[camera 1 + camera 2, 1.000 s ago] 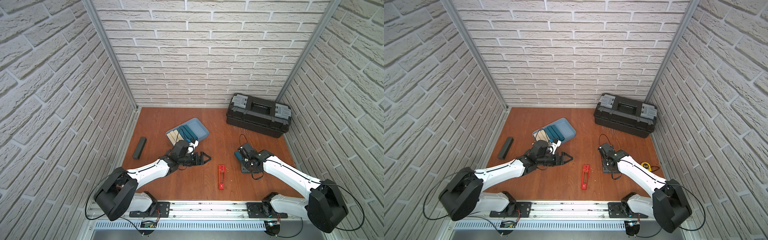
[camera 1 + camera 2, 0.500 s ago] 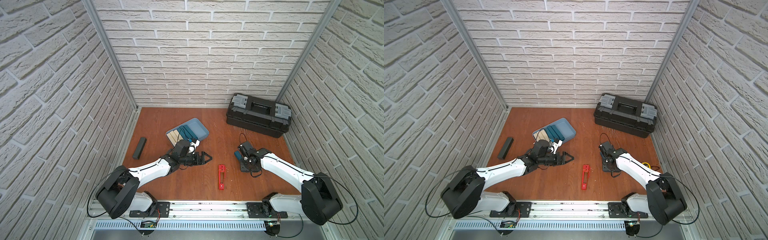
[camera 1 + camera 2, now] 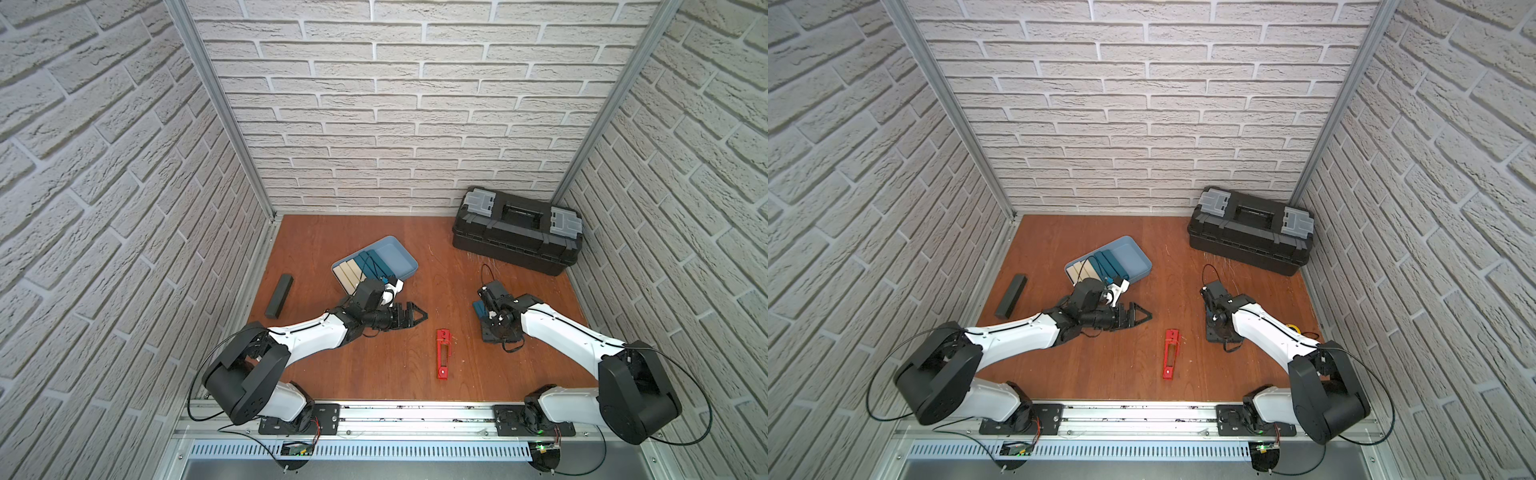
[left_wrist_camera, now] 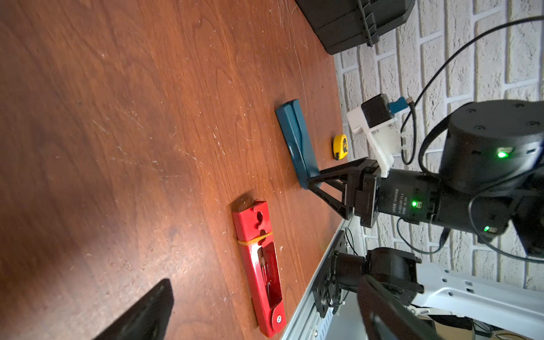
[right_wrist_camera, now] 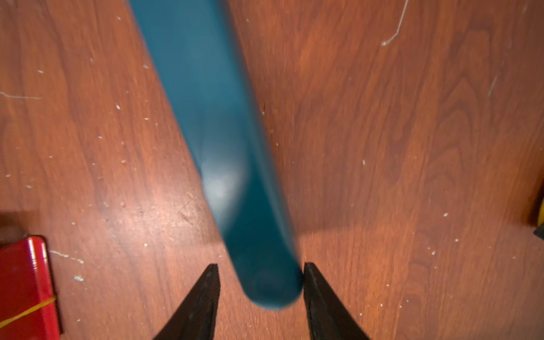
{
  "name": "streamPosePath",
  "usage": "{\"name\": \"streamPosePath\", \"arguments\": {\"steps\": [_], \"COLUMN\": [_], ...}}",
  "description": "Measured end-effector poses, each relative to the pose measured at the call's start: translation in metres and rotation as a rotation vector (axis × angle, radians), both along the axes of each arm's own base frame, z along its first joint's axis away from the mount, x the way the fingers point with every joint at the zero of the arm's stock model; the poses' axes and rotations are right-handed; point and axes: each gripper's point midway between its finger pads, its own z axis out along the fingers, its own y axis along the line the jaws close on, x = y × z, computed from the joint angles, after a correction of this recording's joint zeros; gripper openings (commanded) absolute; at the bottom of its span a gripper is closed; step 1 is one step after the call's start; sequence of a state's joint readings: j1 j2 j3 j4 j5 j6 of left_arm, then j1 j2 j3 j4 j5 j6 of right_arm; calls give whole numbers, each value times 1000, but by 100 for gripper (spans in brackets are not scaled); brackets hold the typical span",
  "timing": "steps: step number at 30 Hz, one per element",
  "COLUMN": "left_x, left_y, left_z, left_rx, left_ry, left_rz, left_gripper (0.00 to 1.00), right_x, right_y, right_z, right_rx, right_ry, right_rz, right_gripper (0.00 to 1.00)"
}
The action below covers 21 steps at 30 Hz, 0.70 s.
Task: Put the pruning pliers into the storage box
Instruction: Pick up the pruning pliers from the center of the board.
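Right wrist view: our right hand (image 5: 260,273) straddles the teal pliers (image 5: 212,117) on the tabletop (image 5: 412,147), one finger touching, one clear. Closing off-centre could spin them away. Our left hand (image 3: 417,318) stands wide and empty near the storage box (image 3: 399,257).

The wooden table (image 3: 415,232) carries the blue storage box (image 3: 395,259) left of centre, a black toolbox (image 3: 515,237) upper right and a dark grey bar (image 3: 279,296) far left. Red pruning pliers (image 3: 443,353) lie lower centre, with teal pruning pliers (image 4: 294,138) to their right and a tape measure (image 4: 340,147) near the wall.
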<state>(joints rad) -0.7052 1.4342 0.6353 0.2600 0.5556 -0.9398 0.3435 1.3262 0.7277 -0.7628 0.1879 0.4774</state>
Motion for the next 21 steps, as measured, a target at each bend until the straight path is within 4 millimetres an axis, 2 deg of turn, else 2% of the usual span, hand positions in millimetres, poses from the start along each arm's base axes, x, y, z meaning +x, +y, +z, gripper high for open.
{"name": "streamPosePath", "arguments": {"steps": [10, 21], "left_x": [-3, -3], "left_y": [-3, -3], "left_z": [-2, 1], "left_rx": [2, -3], "left_ry": [6, -2], "left_rz": [-12, -12], "left_gripper": [98, 98], "right_x": [2, 13], "right_y": [1, 4], "right_z": [0, -5], "right_rx": [5, -6], "right_ry": [-1, 24], "right_rz": [12, 30], "right_gripper": [48, 44]}}
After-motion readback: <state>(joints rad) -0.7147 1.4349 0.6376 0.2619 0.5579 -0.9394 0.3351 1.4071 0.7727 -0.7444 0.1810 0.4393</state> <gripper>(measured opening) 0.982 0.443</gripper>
